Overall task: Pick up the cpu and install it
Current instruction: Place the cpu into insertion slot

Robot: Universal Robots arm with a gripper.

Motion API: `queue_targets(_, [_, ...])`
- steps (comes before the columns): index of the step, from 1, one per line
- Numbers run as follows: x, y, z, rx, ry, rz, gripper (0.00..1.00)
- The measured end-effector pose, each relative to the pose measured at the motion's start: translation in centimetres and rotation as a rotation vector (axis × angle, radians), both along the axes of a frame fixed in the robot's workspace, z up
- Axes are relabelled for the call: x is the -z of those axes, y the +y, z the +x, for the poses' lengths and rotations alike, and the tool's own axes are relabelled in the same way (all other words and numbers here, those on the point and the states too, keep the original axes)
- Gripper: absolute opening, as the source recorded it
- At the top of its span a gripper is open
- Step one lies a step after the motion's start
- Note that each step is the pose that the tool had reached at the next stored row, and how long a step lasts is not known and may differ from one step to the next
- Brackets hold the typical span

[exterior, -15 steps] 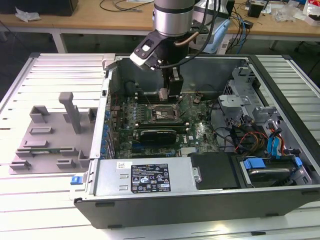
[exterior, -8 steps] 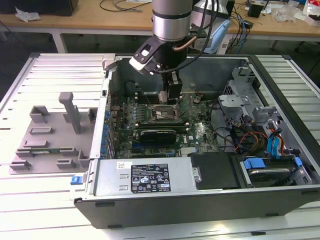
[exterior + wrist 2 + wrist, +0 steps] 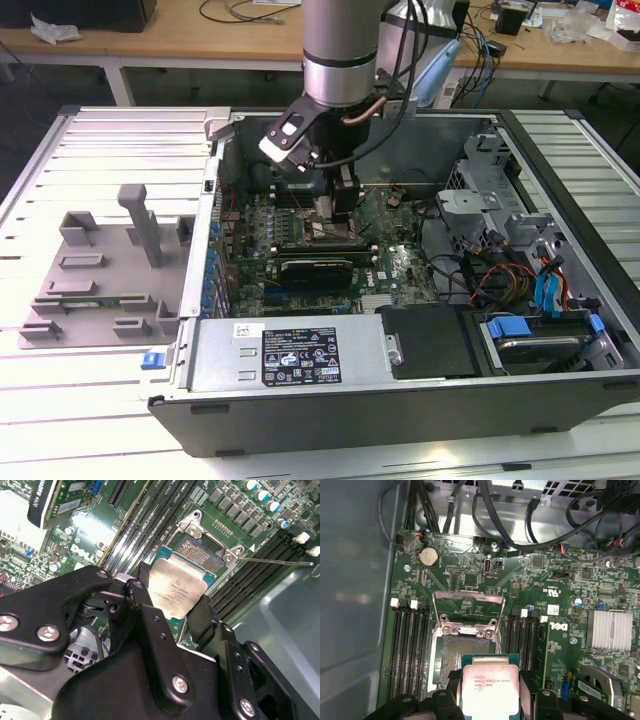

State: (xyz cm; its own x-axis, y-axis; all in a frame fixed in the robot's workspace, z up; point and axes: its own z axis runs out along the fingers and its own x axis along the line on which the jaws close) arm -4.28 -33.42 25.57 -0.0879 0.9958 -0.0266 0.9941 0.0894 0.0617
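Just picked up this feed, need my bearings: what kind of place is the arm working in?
Probably a robotics lab or workshop: an open computer case sits on a slatted table, the gripper holds the cpu above its motherboard, and cluttered wooden desks stand behind.

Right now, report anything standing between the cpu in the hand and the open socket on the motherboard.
Nothing visible does. The hand holds the cpu by two edges over the socket. The socket's retention frame is swung open and clear, and what shows of the socket bed is bare.
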Motion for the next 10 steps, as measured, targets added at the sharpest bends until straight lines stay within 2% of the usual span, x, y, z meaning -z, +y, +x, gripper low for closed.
queue_targets(2, [0.26,0.1,0.0,0.001,0.0001,-0.0001,0.55])
queue_targets(7, [1.37,0.63,0.02,0.043,0.0,0.0004,0.55])
queue_targets(10, [2.04,1.32,0.03,0.057,0.0,0.0003,0.55])
